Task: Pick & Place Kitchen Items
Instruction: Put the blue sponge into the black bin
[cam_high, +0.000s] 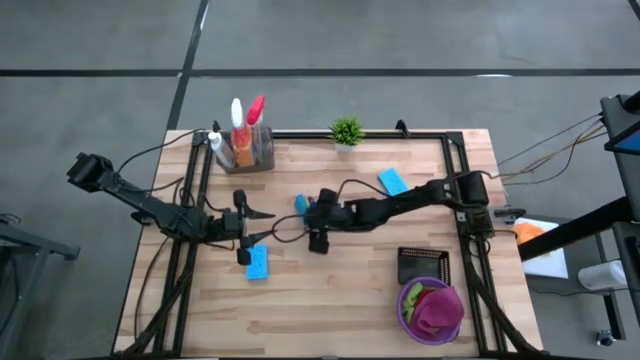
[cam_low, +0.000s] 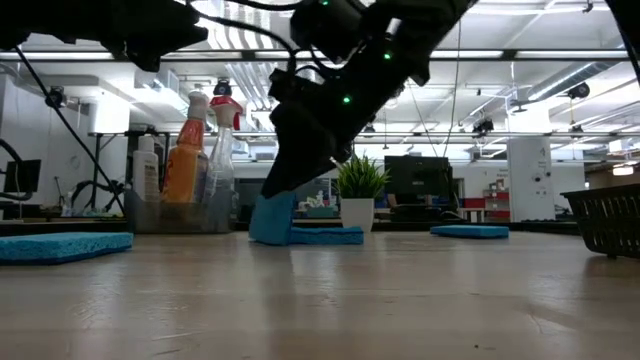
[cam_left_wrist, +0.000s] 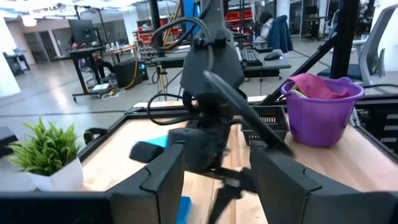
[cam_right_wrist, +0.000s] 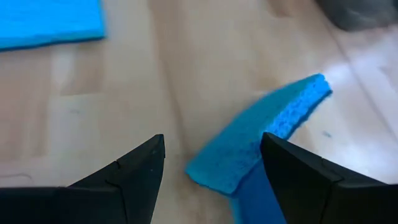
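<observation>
A blue sponge (cam_high: 299, 203) (cam_right_wrist: 261, 137) lies mid-table, tipped up at one end (cam_low: 272, 218), and my right gripper (cam_high: 306, 208) (cam_right_wrist: 211, 168) slants down over it, open, a finger on either side. My left gripper (cam_high: 262, 224) (cam_left_wrist: 217, 186) hovers level just to the left of it, open, with nothing between its fingers. A second sponge (cam_high: 257, 263) lies flat near the left gripper. A third sponge (cam_high: 392, 181) lies flat farther right. Spray bottles (cam_high: 245, 125) stand in a clear container (cam_high: 262, 152) at the far left. My right gripper stands open around the sponge, and one finger (cam_right_wrist: 311, 180) lies against the sponge's long edge (cam_right_wrist: 249, 186). The other finger stands clear of it. The fingers slant down from the table's right. The sponge sits tilted, one end raised and the other on the table.
A purple bucket (cam_high: 404, 318) with magenta and green cloths stands at the near right, and a black basket (cam_high: 424, 265) is just beyond it. A small potted plant (cam_high: 346, 130) stands at the far edge. A black frame rims the tabletop.
</observation>
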